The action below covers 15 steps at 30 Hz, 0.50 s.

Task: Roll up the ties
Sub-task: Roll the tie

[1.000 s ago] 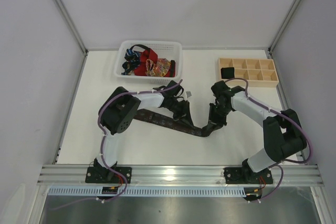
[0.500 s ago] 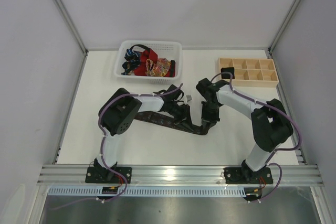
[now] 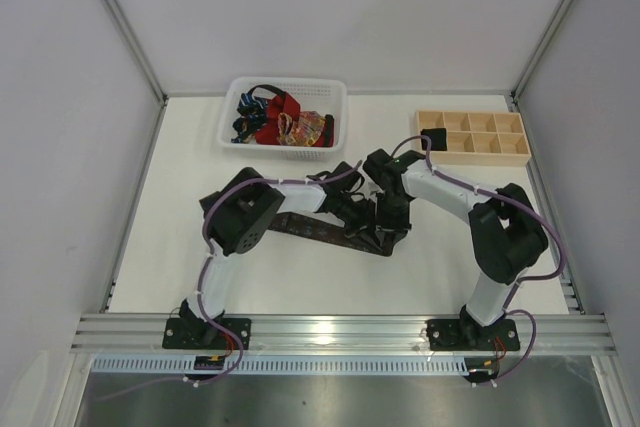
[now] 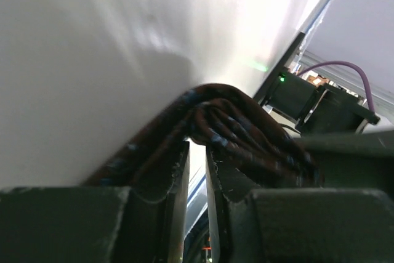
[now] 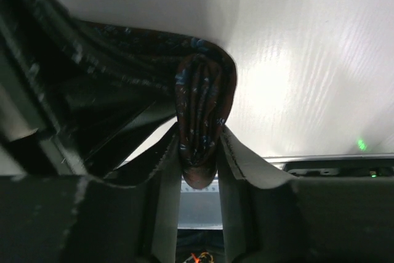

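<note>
The dark tie (image 3: pixel 308 228) lies on the white table (image 3: pixel 170 207) near its middle. It runs as a flat strip from under the left forearm towards the right, where both grippers stand side by side over its right end. At that end the fabric is doubled into a thick fold.

Right gripper (image 5: pixel 198 146): jaws close together and clamped on the fold. In the right wrist view the bunched, fine-patterned fabric fills the gap and touches both fingers (image 5: pixel 163 177). The rest of the tie leads away to the left along the table.

Left gripper (image 4: pixel 197 149): jaws nearly together, with a thin bright slit between the fingers (image 4: pixel 169 183). The folded layers of the tie lie across the fingertips. Whether the tips pinch the fabric or only rest against it cannot be told from this view.

The white mesh basket (image 3: pixel 285 146) stands at the far edge, left of centre, well apart from the dark tie. It holds the other ties (image 3: pixel 272 119), red, blue and orange-patterned, in a loose heap. The wooden tray (image 3: pixel 470 159) sits at the far right. A dark object (image 3: pixel 433 137) occupies its near-left compartment.
</note>
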Motion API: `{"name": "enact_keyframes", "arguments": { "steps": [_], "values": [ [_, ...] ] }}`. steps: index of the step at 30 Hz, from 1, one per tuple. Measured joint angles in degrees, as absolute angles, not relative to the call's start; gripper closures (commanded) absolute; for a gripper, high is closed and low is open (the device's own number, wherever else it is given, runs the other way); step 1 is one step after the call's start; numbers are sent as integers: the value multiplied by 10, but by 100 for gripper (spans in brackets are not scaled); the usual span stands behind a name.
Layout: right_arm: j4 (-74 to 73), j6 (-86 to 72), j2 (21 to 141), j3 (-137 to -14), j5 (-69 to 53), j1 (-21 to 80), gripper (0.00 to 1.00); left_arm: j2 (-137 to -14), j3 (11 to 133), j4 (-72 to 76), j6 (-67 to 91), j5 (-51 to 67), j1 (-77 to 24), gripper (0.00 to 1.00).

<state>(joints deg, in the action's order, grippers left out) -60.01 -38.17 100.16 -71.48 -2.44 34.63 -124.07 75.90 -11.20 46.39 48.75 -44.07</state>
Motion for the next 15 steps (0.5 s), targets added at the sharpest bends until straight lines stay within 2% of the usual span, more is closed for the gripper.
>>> {"name": "enact_keyframes", "arguments": {
  "steps": [10,15],
  "values": [
    [-576,-414,1013,-715,-34,373,71,-1259,765,-127,460,489,-435,83],
    [-559,-429,1026,-715,-44,376,71,-1247,766,-168,425,469,-428,78]
  ]
}}
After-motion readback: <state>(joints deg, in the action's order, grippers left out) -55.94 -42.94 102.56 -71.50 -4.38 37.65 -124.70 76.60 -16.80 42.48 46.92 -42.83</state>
